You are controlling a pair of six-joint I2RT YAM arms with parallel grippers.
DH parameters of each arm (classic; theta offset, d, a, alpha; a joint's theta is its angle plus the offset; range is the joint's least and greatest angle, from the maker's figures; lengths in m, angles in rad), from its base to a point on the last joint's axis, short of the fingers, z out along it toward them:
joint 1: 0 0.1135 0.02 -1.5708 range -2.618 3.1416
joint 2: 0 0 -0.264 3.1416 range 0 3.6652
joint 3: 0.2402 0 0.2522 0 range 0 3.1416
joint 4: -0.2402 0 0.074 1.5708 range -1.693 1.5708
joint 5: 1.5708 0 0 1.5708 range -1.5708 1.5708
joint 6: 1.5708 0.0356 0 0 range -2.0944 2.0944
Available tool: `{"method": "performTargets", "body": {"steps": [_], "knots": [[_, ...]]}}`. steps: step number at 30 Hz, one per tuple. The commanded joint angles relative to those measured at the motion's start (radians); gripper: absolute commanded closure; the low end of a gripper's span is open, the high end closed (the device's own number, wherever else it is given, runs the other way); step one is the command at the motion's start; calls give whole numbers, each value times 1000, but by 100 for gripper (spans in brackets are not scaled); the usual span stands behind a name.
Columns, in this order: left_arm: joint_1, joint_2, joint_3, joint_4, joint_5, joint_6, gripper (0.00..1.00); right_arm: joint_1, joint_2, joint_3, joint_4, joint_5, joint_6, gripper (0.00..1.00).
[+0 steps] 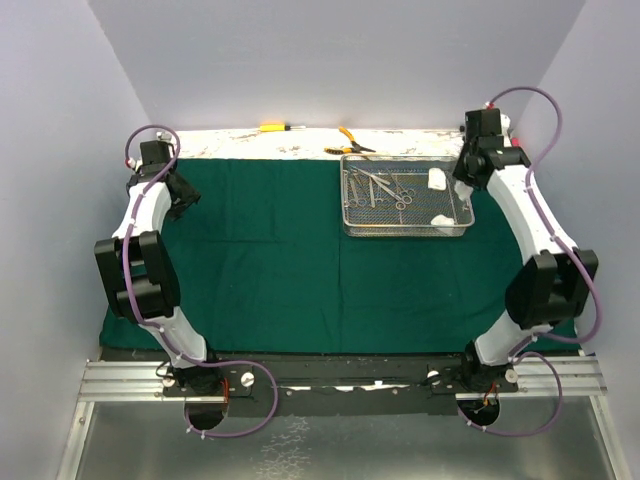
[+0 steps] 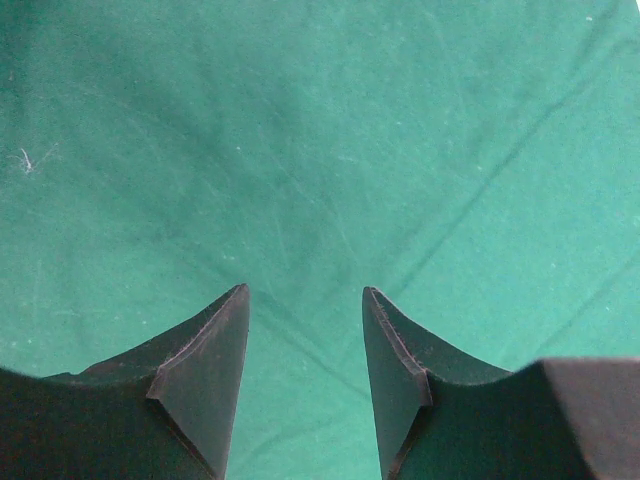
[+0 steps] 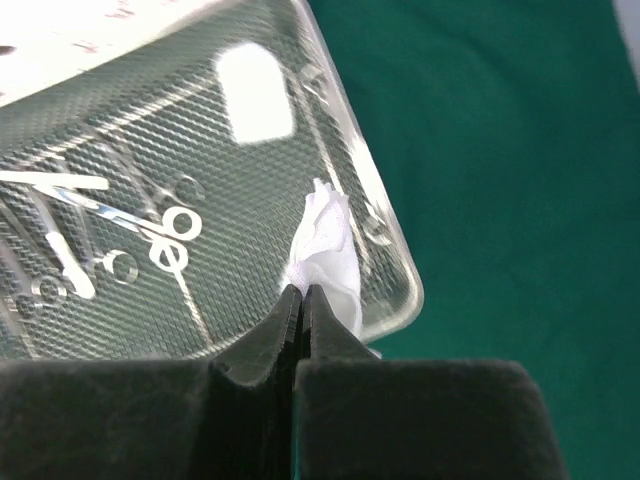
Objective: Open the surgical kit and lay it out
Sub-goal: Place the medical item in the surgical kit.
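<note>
The dark green cloth (image 1: 270, 260) lies spread flat over the table. The wire-mesh steel tray (image 1: 352, 210) stands on its far right part and holds silver clamps (image 1: 385, 188) and two white gauze rolls. My right gripper (image 1: 463, 180) hangs over the tray's right end (image 3: 400, 270). It (image 3: 302, 292) is shut on a third piece of white gauze, held up above the tray. One gauze roll lies by the tray's near right corner, the other lies farther back, and the clamps (image 3: 150, 235) lie to the left. My left gripper (image 2: 305, 292) is open and empty just above bare cloth (image 2: 320, 150) at the far left (image 1: 185, 195).
Yellow-handled pliers (image 1: 350, 143) and a yellow-handled screwdriver (image 1: 275, 127) lie on the white table strip (image 1: 250, 142) behind the cloth. The grey enclosure walls (image 1: 60, 150) stand close on both sides and at the back.
</note>
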Motion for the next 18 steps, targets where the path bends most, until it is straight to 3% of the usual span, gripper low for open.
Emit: {"method": "performTargets", "body": {"steps": [1,9,18], "knots": [[-16,-85,-39,-4,51,18,49,-1,-137,-119,-264,190,189,99],[-26,-154,-131,14,73,39,49,-3,-353,-396,-570,206,538,99],[-32,-209,-262,61,121,24,49,-6,-340,-605,-552,101,634,99]]}}
